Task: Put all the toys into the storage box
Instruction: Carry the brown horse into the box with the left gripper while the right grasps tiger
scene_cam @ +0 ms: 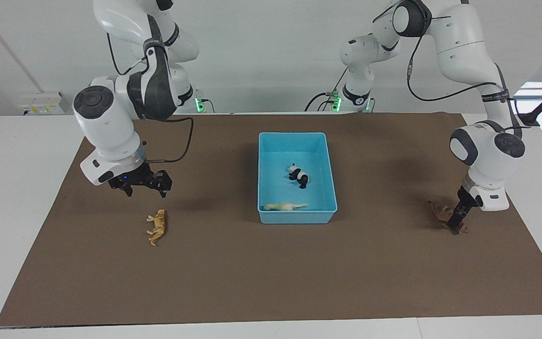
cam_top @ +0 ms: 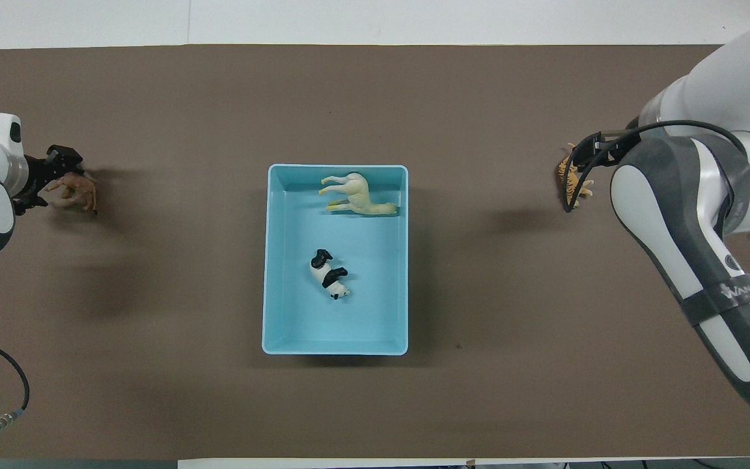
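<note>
we see the light blue storage box [scene_cam: 297, 175] at the middle of the brown mat [scene_cam: 271, 263] on the white worktop [scene_cam: 17, 188]. in it, the black-and-white panda [scene_cam: 298, 175] lies near the centre, and the cream llama [scene_cam: 284, 206] lies on its side against the wall farthest from the robots.

toward the right arm's end, the right pincer [scene_cam: 143, 186] hangs spread and empty above the mat, about right over the orange striped tiger [scene_cam: 157, 227], which lies on its side on the mat, well apart from the box.

toward the left arm's end, the left pincer [scene_cam: 455, 220] is down at the mat with its fingers spread about the brown lion [scene_cam: 442, 212], which lies on the mat. we cannot tell whether the fingers touch it.
</note>
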Tool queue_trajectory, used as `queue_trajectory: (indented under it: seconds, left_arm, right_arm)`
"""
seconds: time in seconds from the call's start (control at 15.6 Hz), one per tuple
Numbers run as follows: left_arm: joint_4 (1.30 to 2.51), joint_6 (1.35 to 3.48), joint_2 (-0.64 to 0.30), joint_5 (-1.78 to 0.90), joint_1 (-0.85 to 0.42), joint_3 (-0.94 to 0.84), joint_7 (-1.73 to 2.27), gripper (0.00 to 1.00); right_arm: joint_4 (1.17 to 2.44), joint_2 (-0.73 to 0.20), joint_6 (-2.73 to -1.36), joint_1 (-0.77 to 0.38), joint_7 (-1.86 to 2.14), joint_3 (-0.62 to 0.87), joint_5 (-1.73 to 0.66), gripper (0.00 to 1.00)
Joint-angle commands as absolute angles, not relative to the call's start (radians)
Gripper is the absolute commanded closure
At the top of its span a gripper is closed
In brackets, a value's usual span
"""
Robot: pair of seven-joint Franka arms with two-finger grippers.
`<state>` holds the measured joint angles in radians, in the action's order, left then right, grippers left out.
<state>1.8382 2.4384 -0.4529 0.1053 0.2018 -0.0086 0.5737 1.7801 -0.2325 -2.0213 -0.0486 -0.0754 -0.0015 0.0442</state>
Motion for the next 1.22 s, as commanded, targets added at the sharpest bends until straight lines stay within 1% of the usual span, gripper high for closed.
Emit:
queue_trajectory:
  seconds: [0.0,0.06,0.13,0.26,0.32,0.39,0.45,0.58,0.71,0.83,0.9,1.03,1.16]
  left_arm:
    - [1.884,2.482,-0.433,0.104,0.195,-0.005,0.591,0.00]
    - [1.879,2.480,-0.433,0.104,0.195,-0.005,0.592,0.01]
    - [1.875,2.474,-0.433,0.104,0.195,-0.005,0.591,0.26]
    - [1.871,2.464,-0.433,0.104,0.189,-0.006,0.592,0.70]
    - [1.870,2.451,-0.433,0.104,0.186,-0.005,0.592,0.94]
    - [1.855,2.418,-0.433,0.104,0.181,-0.005,0.592,1.00]
    - [1.809,2.358,-0.436,0.103,0.176,-0.006,0.592,1.00]
    - [1.676,2.172,-0.445,0.097,0.132,-0.008,0.592,1.00]
    - [1.612,2.036,-0.420,0.068,0.112,-0.020,0.601,1.00]
    - [1.609,1.932,-0.335,-0.030,0.052,-0.029,0.655,1.00]
    - [1.611,1.886,-0.293,-0.046,-0.001,-0.031,0.726,1.00]
    - [1.615,1.858,-0.256,-0.046,-0.143,-0.031,0.935,1.00]
    - [1.624,1.870,-0.249,-0.046,-0.274,-0.029,1.084,1.00]
  right_arm:
    - [1.989,-0.132,-2.193,-0.051,0.019,0.014,0.043,0.00]
    - [2.011,-0.140,-2.244,-0.031,0.072,0.014,0.043,0.00]
    - [2.025,-0.156,-2.281,-0.028,0.086,0.014,0.043,0.00]
    - [2.034,-0.202,-2.350,-0.025,0.086,0.014,0.043,0.00]
    - [2.025,-0.215,-2.356,-0.020,0.089,0.014,0.043,0.00]
    - [2.017,-0.228,-2.367,-0.014,0.092,0.015,0.043,0.00]
    - [1.988,-0.254,-2.367,-0.011,0.092,0.015,0.041,0.00]
    - [1.939,-0.307,-2.370,-0.012,0.089,0.017,0.038,0.00]
    - [1.887,-0.350,-2.367,-0.008,0.092,0.017,0.040,0.00]
    - [1.853,-0.396,-2.370,-0.009,0.091,0.018,0.038,0.00]
    - [1.852,-0.416,-2.394,-0.015,0.091,0.018,0.037,0.00]
    - [1.855,-0.443,-2.427,-0.021,0.089,0.018,0.038,0.00]
    - [1.867,-0.451,-2.427,-0.026,0.084,0.018,0.037,0.00]
